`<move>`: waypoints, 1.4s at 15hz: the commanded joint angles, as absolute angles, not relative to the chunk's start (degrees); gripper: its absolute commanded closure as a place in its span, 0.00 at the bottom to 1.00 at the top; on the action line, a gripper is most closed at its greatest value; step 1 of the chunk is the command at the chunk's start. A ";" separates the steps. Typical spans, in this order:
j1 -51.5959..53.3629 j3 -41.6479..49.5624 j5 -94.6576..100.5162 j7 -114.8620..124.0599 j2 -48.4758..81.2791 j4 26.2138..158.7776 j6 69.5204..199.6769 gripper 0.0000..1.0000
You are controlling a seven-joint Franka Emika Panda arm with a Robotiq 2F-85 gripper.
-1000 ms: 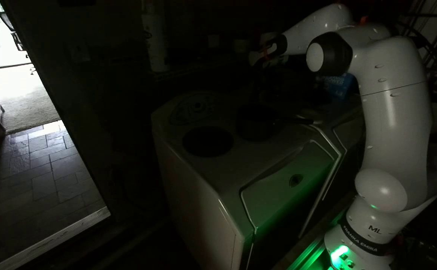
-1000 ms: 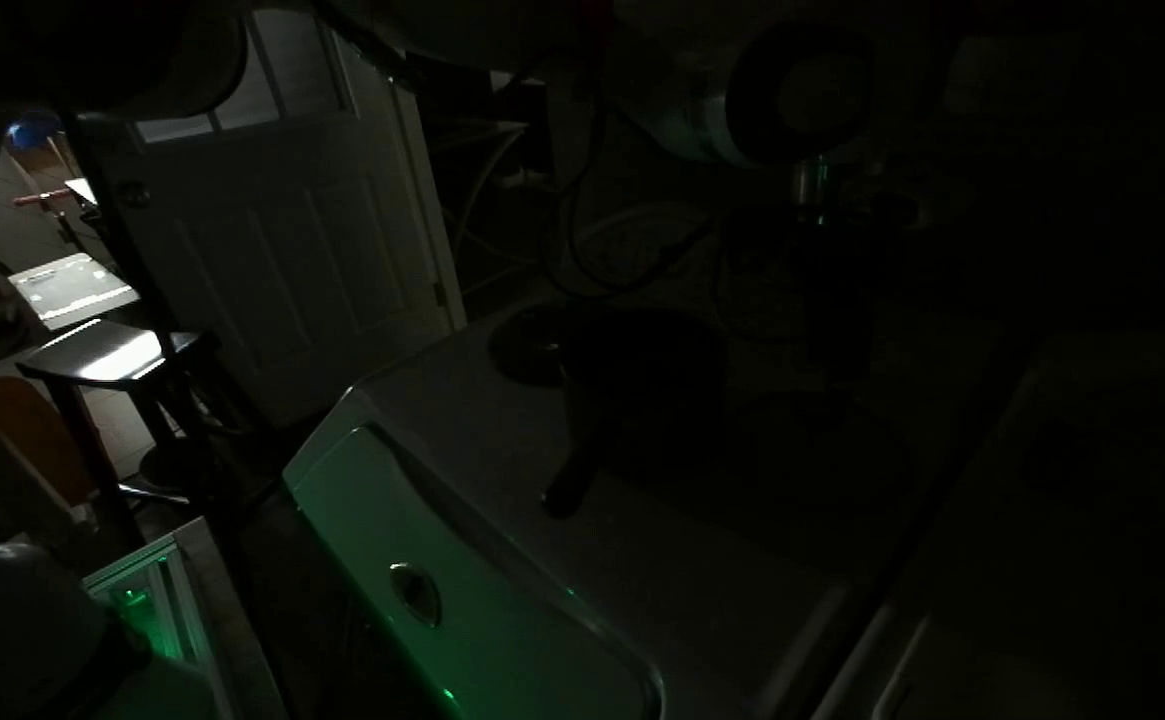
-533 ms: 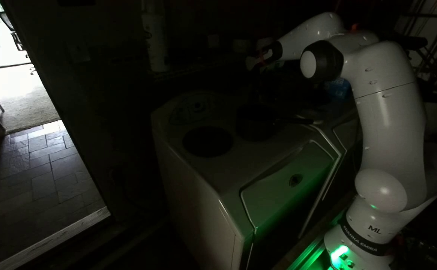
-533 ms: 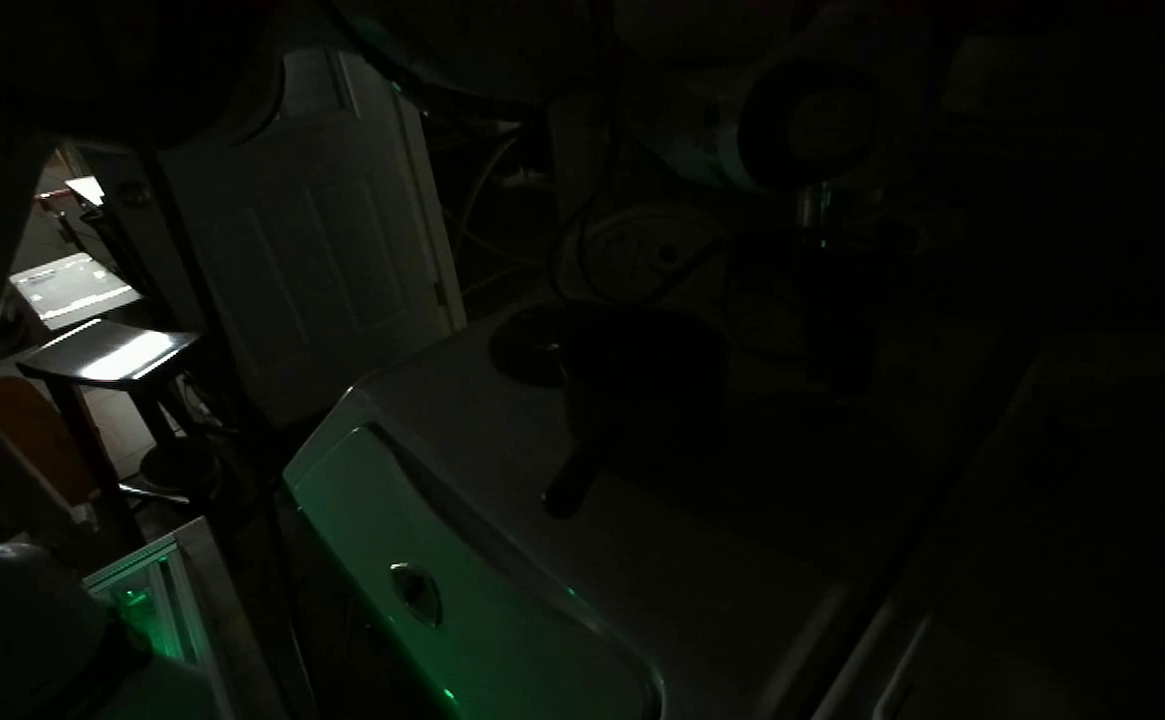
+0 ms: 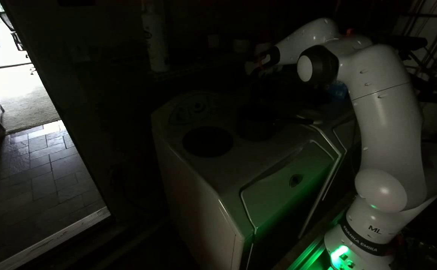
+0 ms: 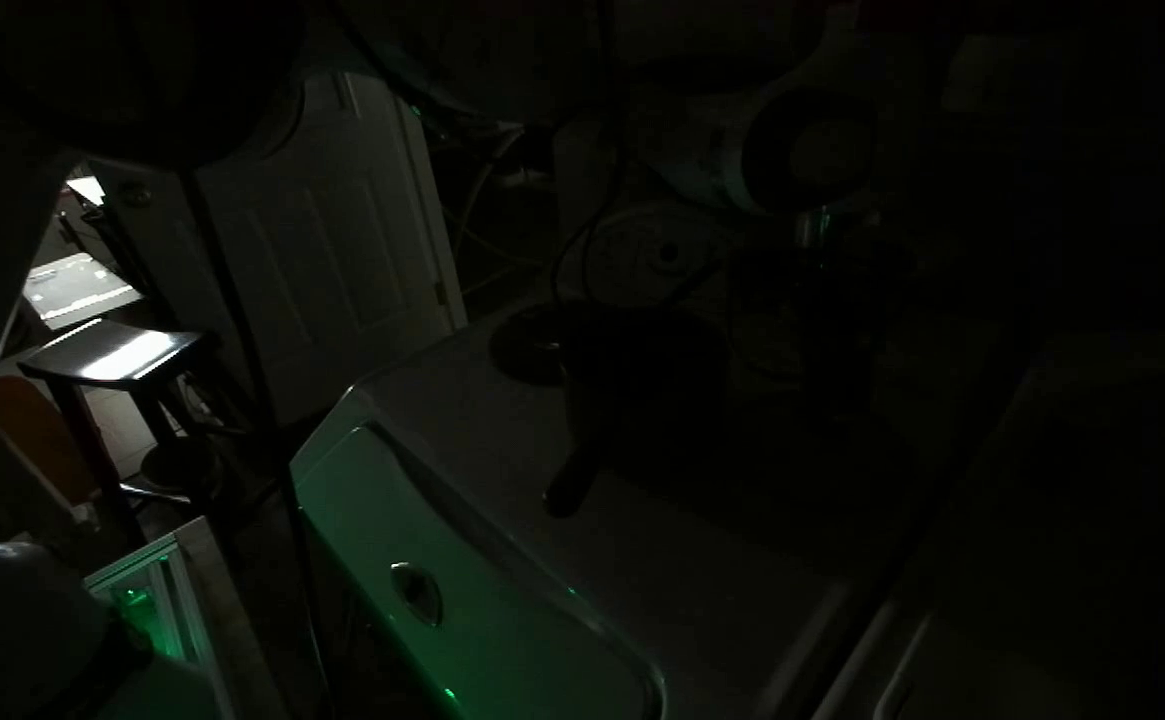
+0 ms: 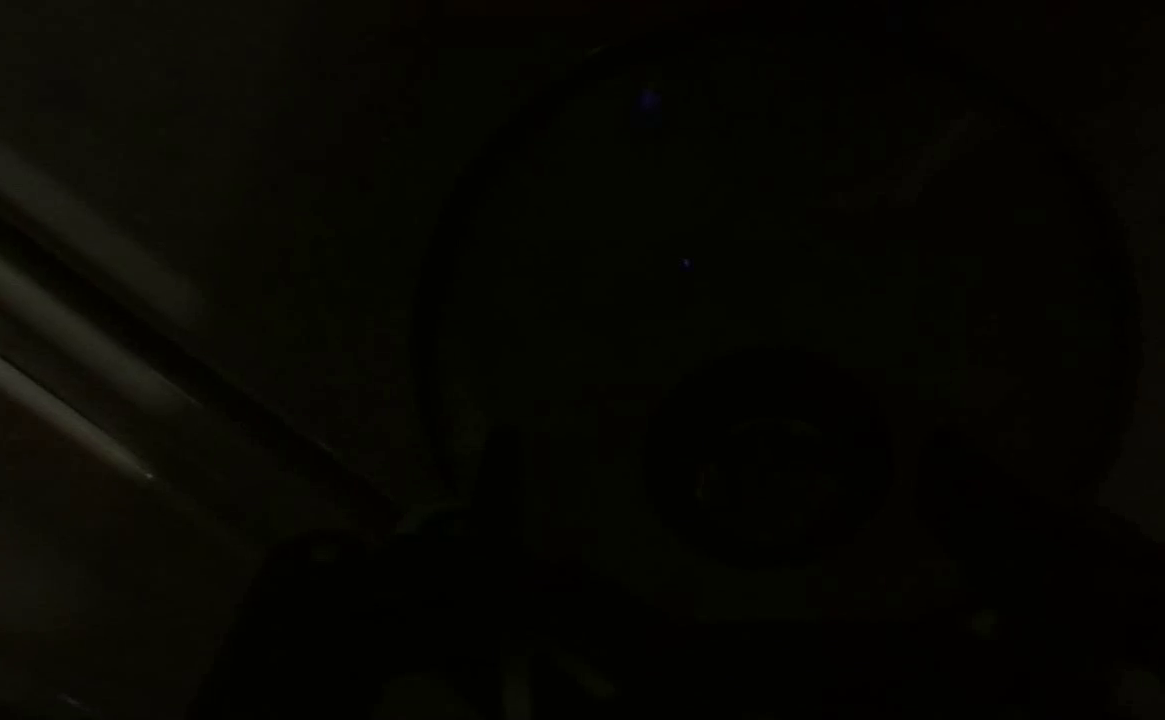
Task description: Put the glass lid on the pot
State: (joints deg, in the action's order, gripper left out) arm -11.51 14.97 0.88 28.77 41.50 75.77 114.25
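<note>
Glass lid [image 7: 562, 280] is off the pot [image 5: 257, 125], on the pot's side toward the edge that meets the next appliance over. Heads up, it's super dark, worst of all in the wrist view.

Biggest thing first: the white appliance [image 5: 218, 176], in both exterior views, with a green-lit panel [image 5: 278, 183] along its front edge and a control panel [image 5: 192, 108] at the back edge. Robot arm [image 5: 383, 112] comes up from in front of the front edge and arches over the top. Beyond the outer side edge there's a pale door [image 6: 322, 270] in an exterior view, and off the front outer corner a stool [image 6: 112, 355] with light bouncing off its seat.

Pot's dark and round, standing upright well in from the outer side edge, handle [image 6: 572, 480] poking toward the front edge. Just beside it, nearer that outer side edge, is a flat dark disc [image 5: 207, 141]; can't tell if they touch.

Back to the lid: the wrist view catches its big round rim, but it's too murky to say if it lies dead flat. Gripper [image 7: 727, 460] looks spread wide, fingers [image 7: 502, 480] on either side of the lid's little round knob [image 7: 772, 470], dark gaps between, nothing clamped that I can make out.
</note>
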 commanded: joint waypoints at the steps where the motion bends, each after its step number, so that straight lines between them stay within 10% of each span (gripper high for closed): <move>1: -12.11 14.56 0.46 27.41 43.29 72.58 111.97 0.00; 5: -12.07 14.30 0.25 27.09 43.25 72.57 111.49 0.09; 6: -12.04 14.25 0.27 26.99 43.21 72.63 111.41 0.29; 12: -11.87 14.11 0.39 26.84 43.13 72.80 111.45 0.66; 21: -11.24 14.34 0.57 27.18 39.50 75.54 112.07 0.66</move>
State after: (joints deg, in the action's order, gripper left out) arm -11.43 14.43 0.83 27.79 41.61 75.51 113.43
